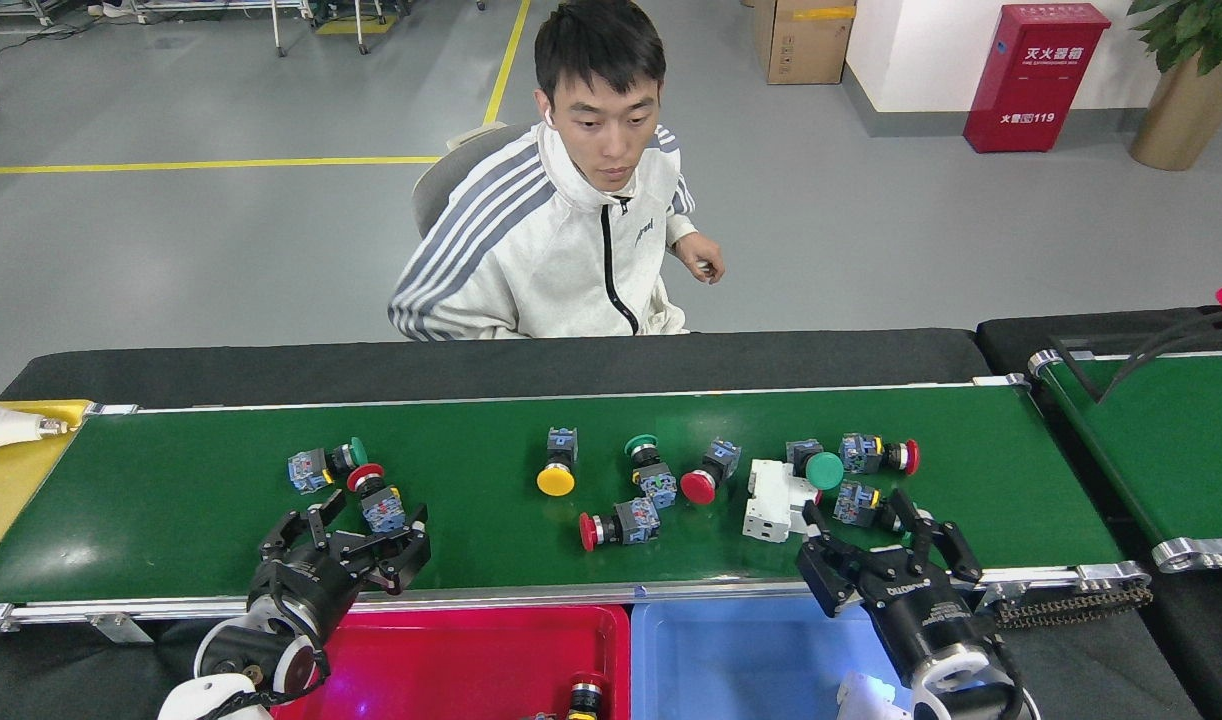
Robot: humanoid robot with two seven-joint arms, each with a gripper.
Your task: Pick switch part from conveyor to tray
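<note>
Fingers of both grippers are spread: left gripper (346, 535) over the red-capped switch part (376, 497) on the conveyor (171, 500), right gripper (886, 545) around a green-capped one (866, 505). Recommend centring jaws on each body before closing, then carrying to the red tray (451, 650).

Green conveyor (171, 500) carries scattered switch parts (556, 465), white breaker (771, 490).

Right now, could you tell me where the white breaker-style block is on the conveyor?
In the head view, the white block lies right of centre on the green conveyor, beside a green-capped switch and just ahead of the right gripper.
</note>
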